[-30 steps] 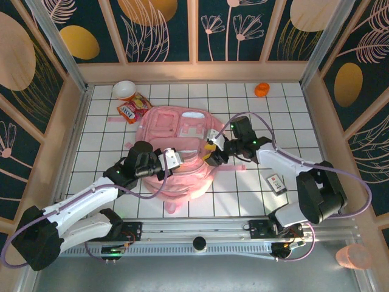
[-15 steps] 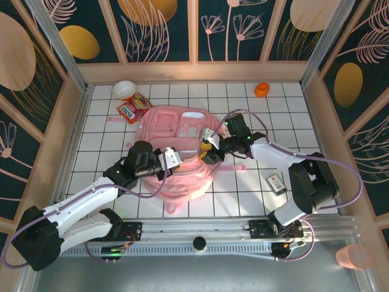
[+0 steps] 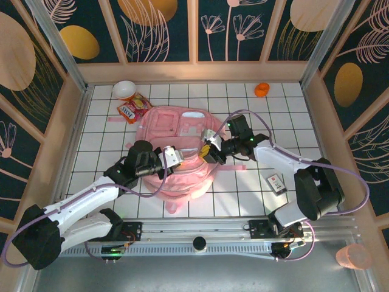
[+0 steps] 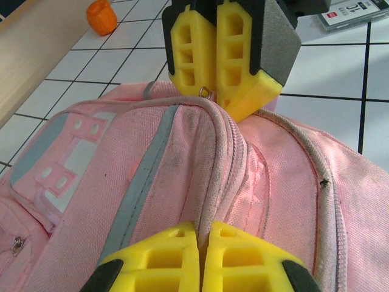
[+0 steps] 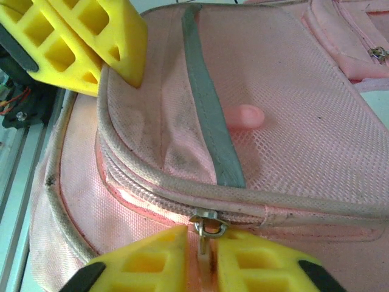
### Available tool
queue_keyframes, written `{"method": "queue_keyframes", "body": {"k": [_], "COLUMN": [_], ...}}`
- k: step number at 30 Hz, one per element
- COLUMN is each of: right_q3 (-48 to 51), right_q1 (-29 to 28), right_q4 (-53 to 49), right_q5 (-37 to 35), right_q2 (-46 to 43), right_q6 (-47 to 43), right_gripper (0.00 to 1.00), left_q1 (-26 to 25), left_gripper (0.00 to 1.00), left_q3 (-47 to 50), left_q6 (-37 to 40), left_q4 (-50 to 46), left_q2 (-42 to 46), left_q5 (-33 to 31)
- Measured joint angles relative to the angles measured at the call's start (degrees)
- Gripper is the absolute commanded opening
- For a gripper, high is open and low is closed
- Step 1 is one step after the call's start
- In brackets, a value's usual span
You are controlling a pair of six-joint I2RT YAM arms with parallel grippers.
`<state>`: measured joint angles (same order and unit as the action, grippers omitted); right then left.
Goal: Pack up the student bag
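- The student bag (image 3: 176,125) lies flat in the middle of the tiled desk (image 3: 292,121), front pockets facing up.
- My left tool (image 4: 199,255) is closed with its fingers together, pinching the raised piped seam on the bag's upper edge. I judge that it serves as an anchor for the fabric.
- My right tool (image 5: 200,258) is closing on the zip pull (image 5: 206,222). The metal ring sits just above the fingers and the tab runs down between them.
- The two tools face each other across the same seam, near but apart.
- Step in hand, as I judge it: working the zip of the main compartment so that the bag can take its contents. I cannot tell from these views which stretch of the zip is open.
- A snack packet (image 3: 132,109) and a bowl (image 3: 124,89) lie at the far left corner, the packet close beside the bag, and neither is packed yet.
- The next move calls for a steady pull along the zip line, not upward, with the left grip firm so the soft fabric does not bunch.
- Risk: the small tab may slip from the pads.
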<state>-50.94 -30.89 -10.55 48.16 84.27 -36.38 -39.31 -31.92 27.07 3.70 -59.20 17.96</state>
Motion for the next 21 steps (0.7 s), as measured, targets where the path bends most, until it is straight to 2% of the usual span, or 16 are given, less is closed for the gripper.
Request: {"method": "queue_keyframes", "body": {"k": [4, 15, 21], "right_q3": [0.0, 0.0, 0.0], "right_q1": [1.0, 1.4, 0.2], "right_q4": [-0.1, -0.4, -1.2], "right_q5": [1.4, 1.2, -3.1], "right_q2": [0.0, -2.3, -5.2], "right_q6": [1.1, 7.1, 14.7], "right_gripper": [0.0, 0.0, 0.0], "left_q1": [0.0, -0.5, -2.1], "left_gripper": [0.0, 0.0, 0.0], "left_q3": [0.0, -5.9, -10.1], "left_q6": [-0.5, -6.2, -9.1], "left_q4": [0.4, 0.5, 0.8], "left_q2": [-0.1, -6.6, -11.9], "left_q5": [-0.3, -3.7, -7.2]}}
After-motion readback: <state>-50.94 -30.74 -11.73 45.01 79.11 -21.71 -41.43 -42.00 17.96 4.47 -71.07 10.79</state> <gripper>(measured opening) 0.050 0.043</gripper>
